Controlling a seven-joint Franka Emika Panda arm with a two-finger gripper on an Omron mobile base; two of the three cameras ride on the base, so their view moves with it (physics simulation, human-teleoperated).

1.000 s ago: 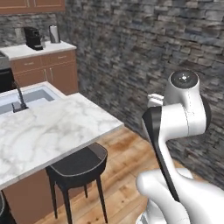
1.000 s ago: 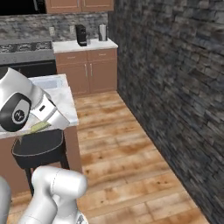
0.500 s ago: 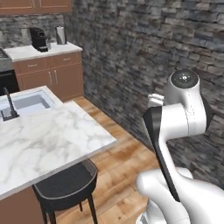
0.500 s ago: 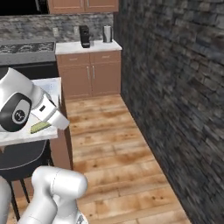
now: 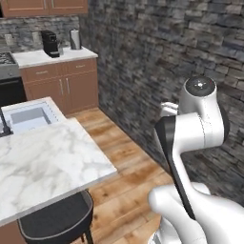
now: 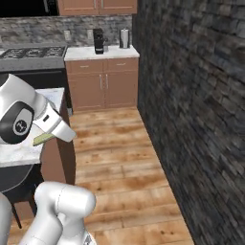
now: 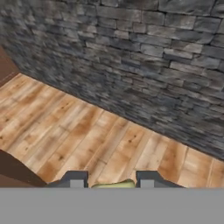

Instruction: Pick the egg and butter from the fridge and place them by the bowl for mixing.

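Left base view: marble counter (image 5: pixel 43 162) left, black stool (image 5: pixel 57 221) beneath.
Right base view: yellowish butter (image 6: pixel 42 139) pokes out beside arm.
Hand view: tool (image 7: pixel 112 183) clamped on butter (image 7: pixel 114 185), above wood floor (image 7: pixel 87 140).

We can read no text, label, brand or number anywhere (the coffee maker (image 5: pixel 49 43) on the far counter (image 5: pixel 52 56) included).

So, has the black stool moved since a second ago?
No. The stool still sits under the corner of the marble island; the whole view shifted, so the camera moved, not the stool.
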